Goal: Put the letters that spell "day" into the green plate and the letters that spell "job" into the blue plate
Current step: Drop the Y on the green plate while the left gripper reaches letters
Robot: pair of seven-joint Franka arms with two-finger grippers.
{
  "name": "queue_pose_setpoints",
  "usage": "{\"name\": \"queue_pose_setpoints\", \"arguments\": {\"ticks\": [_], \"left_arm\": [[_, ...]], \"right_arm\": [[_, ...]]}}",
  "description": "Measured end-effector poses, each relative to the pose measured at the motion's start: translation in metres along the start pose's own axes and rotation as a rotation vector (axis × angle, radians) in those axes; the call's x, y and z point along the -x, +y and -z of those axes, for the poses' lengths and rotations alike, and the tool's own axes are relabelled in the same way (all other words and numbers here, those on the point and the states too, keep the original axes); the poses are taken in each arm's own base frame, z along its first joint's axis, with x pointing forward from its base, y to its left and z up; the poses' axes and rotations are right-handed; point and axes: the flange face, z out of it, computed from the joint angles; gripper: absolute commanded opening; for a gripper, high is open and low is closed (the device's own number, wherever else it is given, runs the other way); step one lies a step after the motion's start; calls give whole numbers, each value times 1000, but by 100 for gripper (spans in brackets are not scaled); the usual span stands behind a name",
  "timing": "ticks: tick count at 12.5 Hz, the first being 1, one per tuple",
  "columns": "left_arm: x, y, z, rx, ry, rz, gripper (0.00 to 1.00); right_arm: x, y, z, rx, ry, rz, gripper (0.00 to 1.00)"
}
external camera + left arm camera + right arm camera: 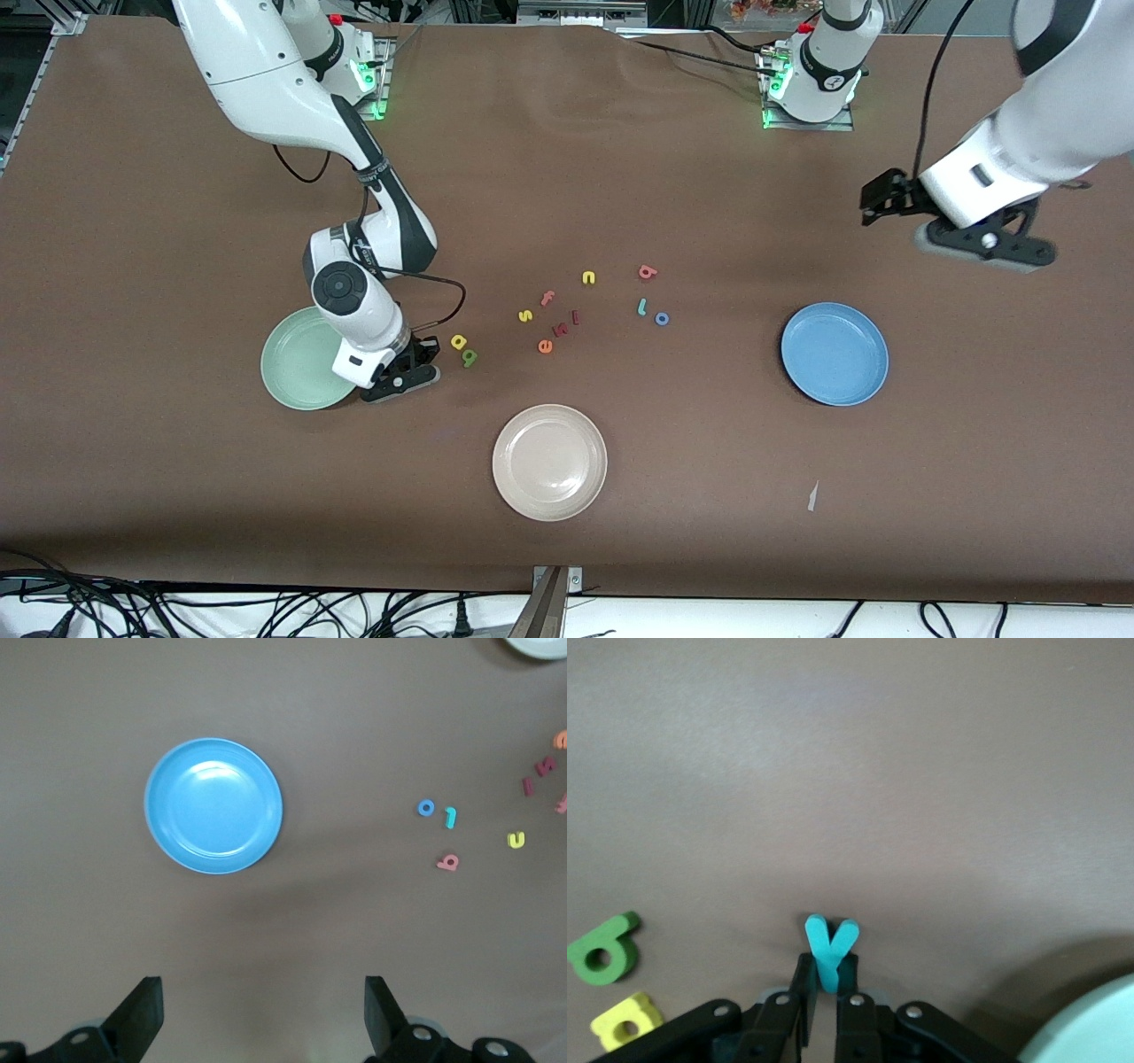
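My right gripper [828, 981] is shut on the stem of the teal "y" [830, 948], low at the table beside the green plate [297, 359]. The arm hides the "y" in the front view. The yellow letter [458, 341] and the dark green letter [469, 357] lie close by, toward the table's middle. The teal hooked stroke [640, 307], the blue "o" [662, 318] and the salmon "b" [648, 272] lie together mid-table. My left gripper [263, 1014] hangs open and holds nothing, high over bare table near the blue plate [834, 353], which has nothing in it.
A beige plate [549, 461] sits nearer the front camera than the letters. Other loose letters lie mid-table: yellow "n" [589, 278], yellow "s" [525, 315], salmon "f" [547, 299], orange "e" [545, 346] and two dark red pieces [567, 323]. A white scrap [812, 496] lies near the front edge.
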Motion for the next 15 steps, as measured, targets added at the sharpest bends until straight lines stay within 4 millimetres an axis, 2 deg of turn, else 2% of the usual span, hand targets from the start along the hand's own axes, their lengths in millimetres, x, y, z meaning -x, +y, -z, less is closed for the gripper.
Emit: {"name": "queue_pose_setpoints", "arguments": {"ticks": [1, 3, 5, 6, 7, 8, 10, 11, 12, 13, 14, 15], "left_arm": [[-11, 14, -14, 2, -9, -26, 100], [-32, 54, -39, 3, 5, -64, 100], [-48, 98, -62, 5, 29, -50, 100], [-55, 122, -76, 8, 38, -23, 100], [-61, 142, -91, 18, 43, 13, 100], [-67, 160, -106, 45, 41, 55, 100], [-76, 192, -139, 74, 27, 128, 99], [-79, 209, -157, 74, 21, 139, 82], [-82, 224, -176, 75, 16, 133, 61], [-84, 239, -196, 76, 14, 122, 47], [-86, 255, -215, 78, 16, 104, 41], [-86, 269, -232, 81, 19, 89, 41]], "right_arm": [[-3, 10, 8, 2, 8, 3, 0], [-4, 41, 42, 4, -19, 27, 0], [3, 91, 86, -2, -64, 62, 0], [10, 120, 103, -6, -81, 81, 14], [20, 145, 111, -13, -99, 89, 36], [32, 161, 109, -20, -121, 83, 42], [52, 167, 89, -36, -166, 73, 64], [56, 162, 83, -42, -176, 77, 64], [56, 158, 82, -46, -176, 81, 64], [53, 153, 85, -50, -166, 82, 64], [46, 144, 91, -57, -149, 74, 64], [38, 130, 98, -63, -131, 53, 64]]}}
